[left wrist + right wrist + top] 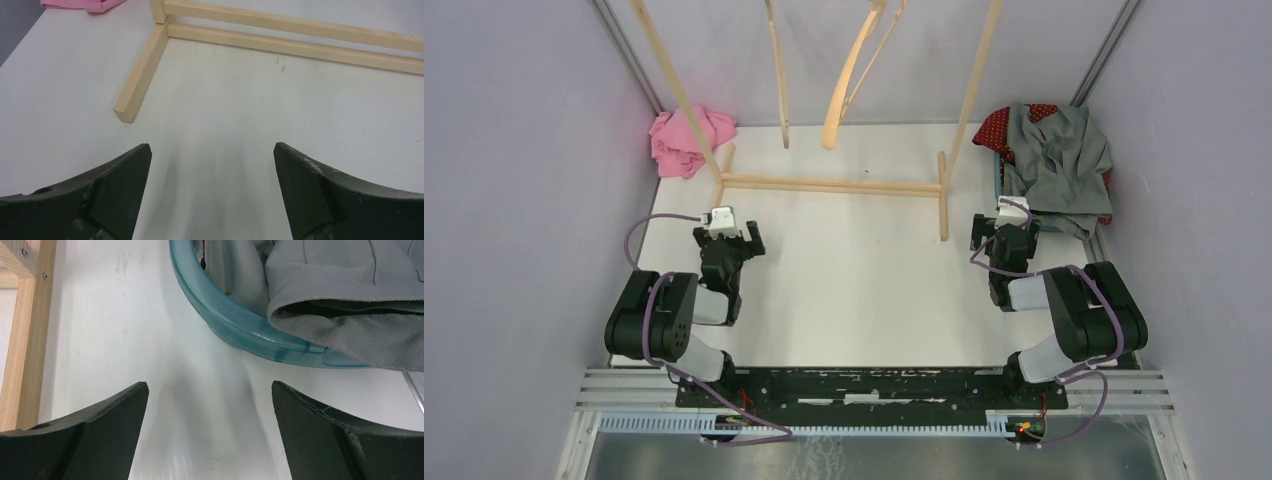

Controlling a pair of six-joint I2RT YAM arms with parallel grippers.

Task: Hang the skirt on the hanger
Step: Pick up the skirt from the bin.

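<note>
Top: grey skirt [1059, 160] heaped far right over red dotted garment [1009, 125]; wooden hanger [849, 85] on rack, well apart. Likely soft, light, limp; take by thick edge.

Left wrist: left jaws released, empty, above bare surface [250, 100].

Right wrist: right jaws released, empty, near teal basin [235, 320]; skirt inside, folded edge spilling over rim.
</note>
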